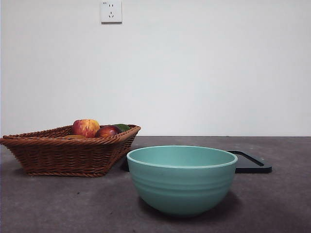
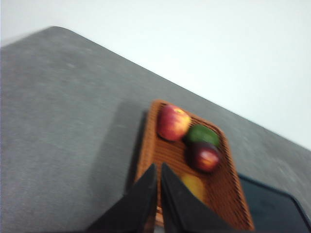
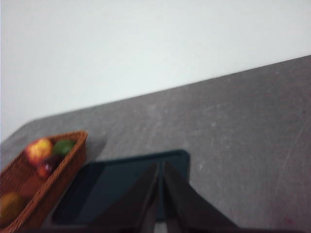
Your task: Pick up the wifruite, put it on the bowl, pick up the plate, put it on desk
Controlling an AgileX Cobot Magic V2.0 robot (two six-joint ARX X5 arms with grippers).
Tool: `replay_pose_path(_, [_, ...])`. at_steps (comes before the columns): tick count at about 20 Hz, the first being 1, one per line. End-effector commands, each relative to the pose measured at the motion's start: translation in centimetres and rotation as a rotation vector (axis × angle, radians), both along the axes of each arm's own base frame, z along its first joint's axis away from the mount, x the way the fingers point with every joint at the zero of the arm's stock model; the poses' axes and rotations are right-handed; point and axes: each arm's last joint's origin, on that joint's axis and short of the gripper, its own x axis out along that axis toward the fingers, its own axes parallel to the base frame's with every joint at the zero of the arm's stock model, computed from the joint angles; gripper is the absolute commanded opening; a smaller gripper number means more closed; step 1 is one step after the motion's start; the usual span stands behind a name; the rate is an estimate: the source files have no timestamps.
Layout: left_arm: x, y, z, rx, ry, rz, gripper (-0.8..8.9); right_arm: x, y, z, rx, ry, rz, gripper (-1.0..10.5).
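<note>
The wifruite, a small golden-brown oval, lies in a brown wicker basket at the left of the desk. In the front view only its top shows over the rim. The mint-teal bowl stands empty at the front centre. Behind it lies the plate, flat, black and rectangular, also seen as plate. My left gripper hangs shut short of the basket, on the near side. High up, short of the plate on the near side, my right gripper is shut and holds nothing. Neither arm shows in the front view.
In the basket also lie a red-and-yellow apple, a dark red fruit and a green fruit. A white wall with a socket closes the far side of the table.
</note>
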Motion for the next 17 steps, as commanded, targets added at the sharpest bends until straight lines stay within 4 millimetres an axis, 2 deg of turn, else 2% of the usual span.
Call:
replay_pose_path(1, [-0.7,-0.2,2.2,0.09,0.008,-0.065,0.1,-0.3,0.1,1.9,-0.068,0.024,0.054,0.1])
replay_pose_path(5, [-0.9,-0.4,4.4,0.162,0.08,-0.175,0.1,-0.1,0.4,4.2,-0.129,0.126,0.185,0.1])
replay_pose_path(11, [-0.5,-0.8,6.7,0.224,0.181,-0.349,0.1,0.8,0.9,7.1,-0.207,0.274,0.38,0.1])
replay_pose_path(17, [0.0,-1.2,8.1,0.238,0.241,-0.476,0.1,1.9,1.6,8.6,-0.241,0.347,0.534,0.1])
